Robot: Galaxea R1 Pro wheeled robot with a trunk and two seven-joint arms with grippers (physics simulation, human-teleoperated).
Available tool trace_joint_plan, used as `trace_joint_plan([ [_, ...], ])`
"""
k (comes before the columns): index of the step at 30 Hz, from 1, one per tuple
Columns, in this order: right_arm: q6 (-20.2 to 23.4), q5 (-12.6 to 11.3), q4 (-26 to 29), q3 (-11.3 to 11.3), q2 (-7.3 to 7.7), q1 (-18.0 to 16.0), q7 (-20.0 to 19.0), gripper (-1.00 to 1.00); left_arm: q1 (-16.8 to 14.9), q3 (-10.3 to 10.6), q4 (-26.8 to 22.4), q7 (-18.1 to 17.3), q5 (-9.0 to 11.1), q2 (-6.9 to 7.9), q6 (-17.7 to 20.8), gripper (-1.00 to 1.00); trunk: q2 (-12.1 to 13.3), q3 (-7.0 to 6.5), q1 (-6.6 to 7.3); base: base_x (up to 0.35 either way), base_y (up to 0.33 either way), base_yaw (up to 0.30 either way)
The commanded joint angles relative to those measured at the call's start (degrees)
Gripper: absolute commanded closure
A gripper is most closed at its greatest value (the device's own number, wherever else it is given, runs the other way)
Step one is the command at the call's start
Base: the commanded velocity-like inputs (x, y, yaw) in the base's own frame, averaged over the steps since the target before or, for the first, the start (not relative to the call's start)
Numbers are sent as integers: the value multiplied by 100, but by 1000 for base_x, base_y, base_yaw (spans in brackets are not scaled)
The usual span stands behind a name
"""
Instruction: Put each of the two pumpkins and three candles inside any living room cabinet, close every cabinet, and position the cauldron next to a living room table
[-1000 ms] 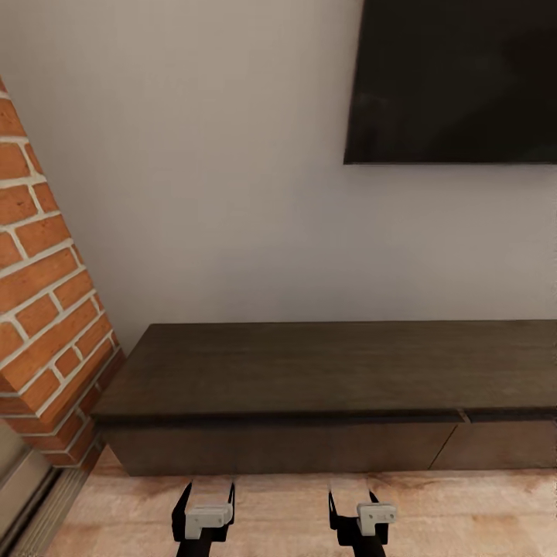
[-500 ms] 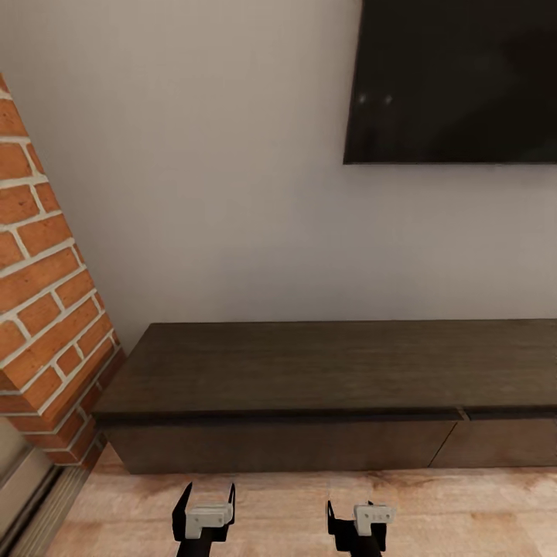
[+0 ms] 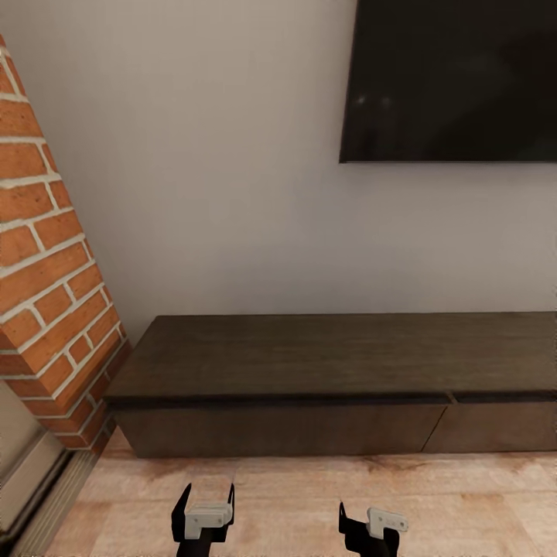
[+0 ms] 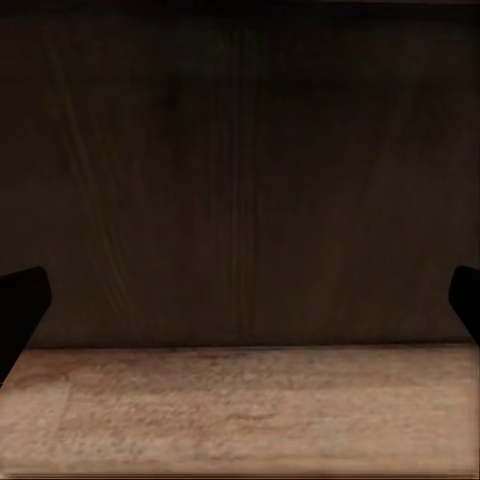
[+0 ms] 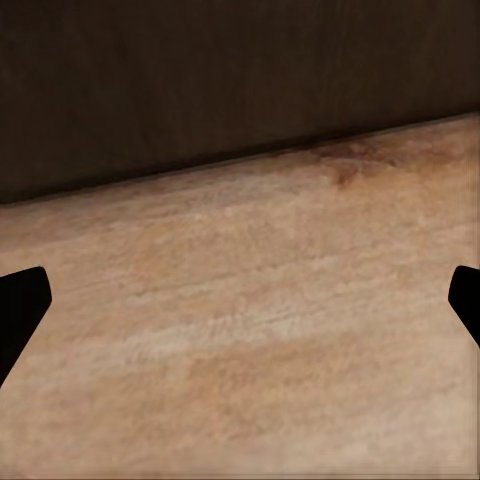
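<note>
A plain wall, a brick fireplace (image 3: 46,255) and a black TV (image 3: 456,77) stand over a wood floor (image 3: 294,495). The long dark cabinet (image 3: 309,363) sits against the wall, all shut. The left gripper (image 3: 203,501) and right gripper (image 3: 371,518) hang low before it, fingers wide and empty. Opening a drawer front looks like the next job.

1. A plain pale wall (image 3: 232,155) runs across the back, from 9 to 3 o'clock.
2. A black TV (image 3: 452,77) hangs at 1 o'clock.
3. A red brick fireplace (image 3: 46,263) slants at 9 o'clock.
4. Light wood plank floor (image 3: 294,503) spreads at 6 o'clock, with dark stains near the furniture base.
</note>
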State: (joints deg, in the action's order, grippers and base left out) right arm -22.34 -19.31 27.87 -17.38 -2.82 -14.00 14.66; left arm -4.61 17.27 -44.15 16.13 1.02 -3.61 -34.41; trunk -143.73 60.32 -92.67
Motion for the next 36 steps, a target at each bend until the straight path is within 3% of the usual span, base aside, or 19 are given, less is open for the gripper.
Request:
trace_joint_plan([
  [1, -22, -53, -2, -48, 6, -5, 41, -100, -4, 22, 3, 41, 10, 3, -16, -100, -2, 5, 2, -37, 0, 0],
  [15, -32, -78, 5, -26, 2, 3, 50, -100, -2, 22, 2, 46, 12, 6, -19, -100, -2, 5, 2, -84, 0, 0],
  [26, -2, -85, -10, 178, -21, 3, 60, -100, -1, 22, 2, 40, 12, 6, -14, -100, -2, 5, 2, -30, 0, 0],
  [36, -11, -231, -10, 224, -17, 3, 53, -100, -3, 8, -4, 32, 20, -4, 22, -100, -2, 5, 2, 0, 0, 0],
])
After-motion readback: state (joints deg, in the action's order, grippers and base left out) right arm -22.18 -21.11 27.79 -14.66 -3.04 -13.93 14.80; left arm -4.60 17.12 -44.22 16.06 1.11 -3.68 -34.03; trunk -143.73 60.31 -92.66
